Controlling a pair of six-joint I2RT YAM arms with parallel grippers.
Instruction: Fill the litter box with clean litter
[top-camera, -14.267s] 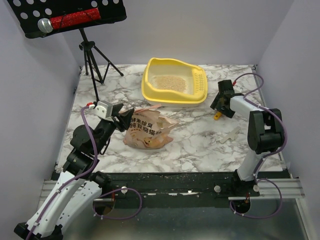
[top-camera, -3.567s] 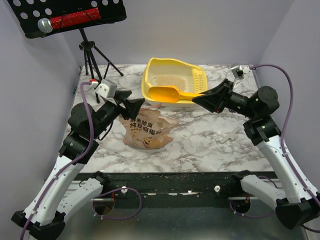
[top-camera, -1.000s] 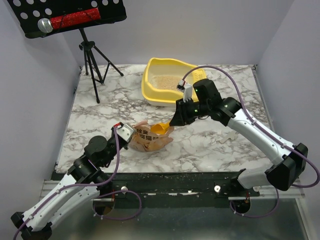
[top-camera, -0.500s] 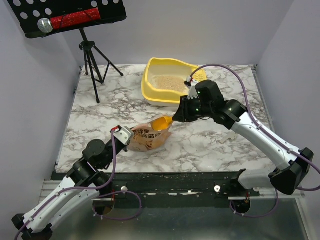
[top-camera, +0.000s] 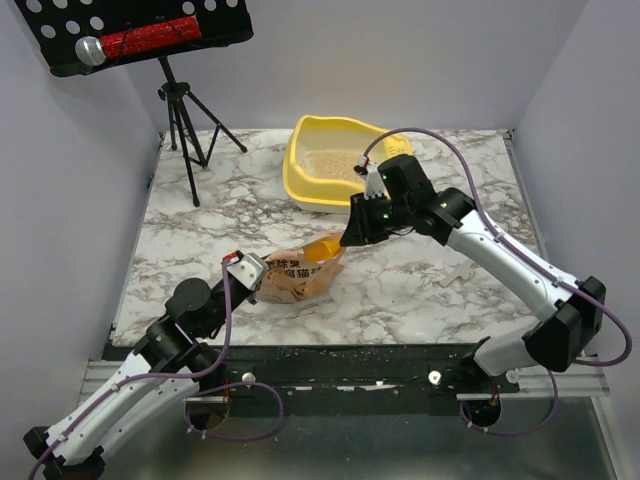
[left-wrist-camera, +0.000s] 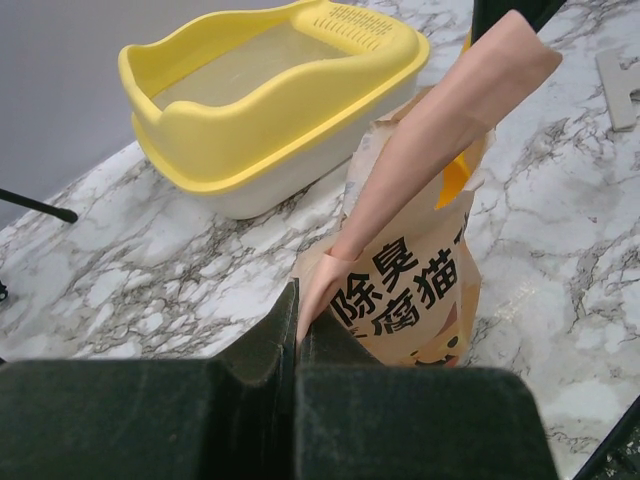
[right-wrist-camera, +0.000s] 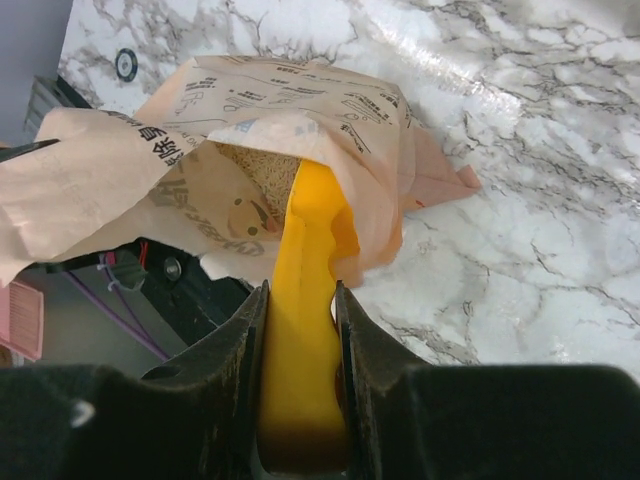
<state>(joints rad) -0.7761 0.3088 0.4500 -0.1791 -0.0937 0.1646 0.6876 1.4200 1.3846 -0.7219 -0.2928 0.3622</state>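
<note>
The yellow litter box (top-camera: 298, 188) stands at the back of the marble table, also seen in the left wrist view (left-wrist-camera: 300, 108), with a thin layer of clean litter (top-camera: 335, 165) inside. The tan-pink bag (top-camera: 292, 280) stands in front of it. My left gripper (left-wrist-camera: 297, 300) is shut on the bag's (left-wrist-camera: 420, 260) pinched top edge, holding the mouth up. My right gripper (right-wrist-camera: 301, 288) is shut on the handle of the yellow-orange scoop (right-wrist-camera: 305, 340). The scoop's bowl reaches into the bag's mouth (right-wrist-camera: 330, 130), where more clean litter (right-wrist-camera: 265, 170) shows.
A black tripod (top-camera: 185, 110) carries a perforated tray with a red microphone (top-camera: 140, 40) at the back left. A small pale plastic piece (top-camera: 462, 268) lies on the table to the right. Grey walls close in both sides. Spilled grains dot the front rail (top-camera: 330, 352).
The left gripper has moved lower and closed on the bag's top edge. The scoop has been lifted from the table and brought to the bag's mouth, while the right wrist moved left and up.
</note>
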